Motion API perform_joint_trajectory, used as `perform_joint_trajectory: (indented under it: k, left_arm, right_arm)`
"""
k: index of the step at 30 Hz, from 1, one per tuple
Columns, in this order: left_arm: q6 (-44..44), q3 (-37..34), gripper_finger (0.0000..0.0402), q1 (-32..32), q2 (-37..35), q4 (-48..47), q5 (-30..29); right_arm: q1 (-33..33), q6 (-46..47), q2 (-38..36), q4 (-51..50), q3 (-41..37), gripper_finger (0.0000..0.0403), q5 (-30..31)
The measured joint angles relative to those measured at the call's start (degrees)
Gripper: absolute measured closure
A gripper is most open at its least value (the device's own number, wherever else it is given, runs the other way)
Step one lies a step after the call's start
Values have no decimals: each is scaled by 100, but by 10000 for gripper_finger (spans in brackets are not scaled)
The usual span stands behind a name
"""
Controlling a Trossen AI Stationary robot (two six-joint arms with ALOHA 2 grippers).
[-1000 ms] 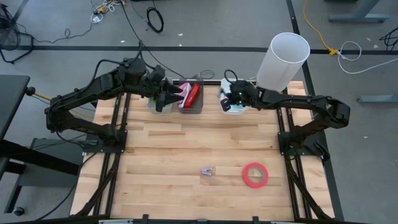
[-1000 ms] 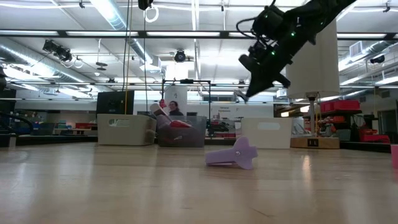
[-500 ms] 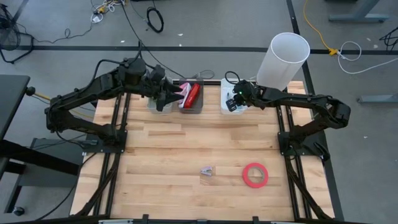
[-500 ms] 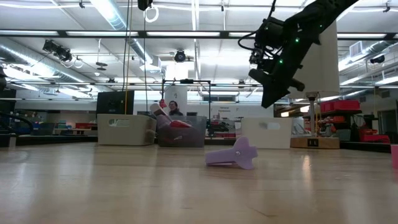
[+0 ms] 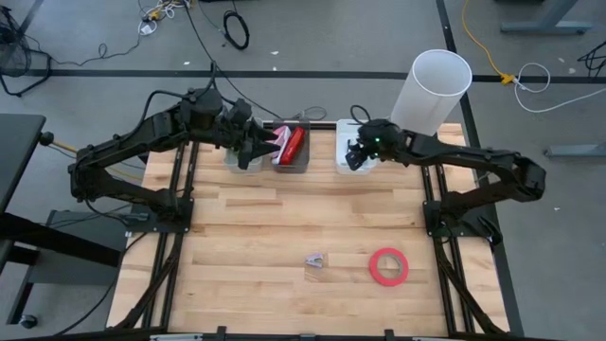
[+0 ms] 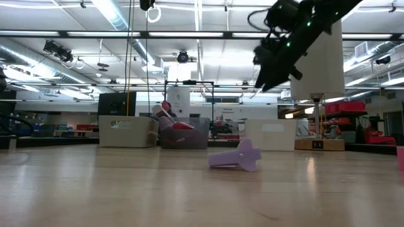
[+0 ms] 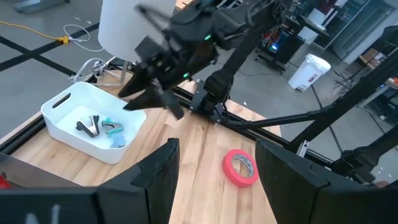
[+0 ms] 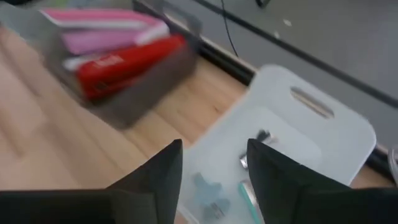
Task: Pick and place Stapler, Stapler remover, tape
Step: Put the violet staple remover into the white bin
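Note:
A red-pink tape roll [image 5: 388, 266] [image 7: 241, 168] lies flat on the near right of the table. A purple staple remover [image 5: 316, 260] [image 6: 237, 156] lies on its side to the roll's left. A red stapler [image 5: 294, 144] [image 8: 124, 62] and a pink one [image 8: 106, 34] lie in the grey bin [image 5: 305, 163] at the far edge. My right gripper [image 5: 358, 152] [image 8: 214, 149] hangs open above the white bin [image 5: 341, 128] [image 8: 323, 124], which holds several staple removers [image 7: 99, 127]. My left gripper [image 5: 251, 147] [image 7: 216, 146] waits open over the far bins, holding nothing.
A tall white cylinder [image 5: 431, 90] stands at the far right corner, right behind my right arm. A beige bin [image 6: 128, 131] stands left of the grey one. The middle of the wooden table [image 5: 303, 213] is bare boards.
My right gripper has opened above the white bin. It has shifted a little toward the table's right edge, dipped, then risen higher.

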Motion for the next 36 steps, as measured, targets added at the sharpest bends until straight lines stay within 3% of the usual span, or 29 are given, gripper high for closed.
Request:
perform_joint_trajectory:
  k: [4,8,17,25,36]
  left_arm:
    - [7,0,189,0,0,2,2]
    - [9,2,189,0,0,5,2]
    - [10,2,189,-2,0,4,2]
    - [11,2,189,-2,0,2,2]
    - [11,2,189,-2,0,4,2]
  right_arm:
    - [229,-208,-501,-20,0,235,-163]
    - [580,-480,-849,-20,0,248,-867]
    - [1638,-557,-998,48,0,272,-1848]
    - [2551,-276,-749,70,0,285,-1913]
    - [3284,-265,230,830,0,287,-1968]
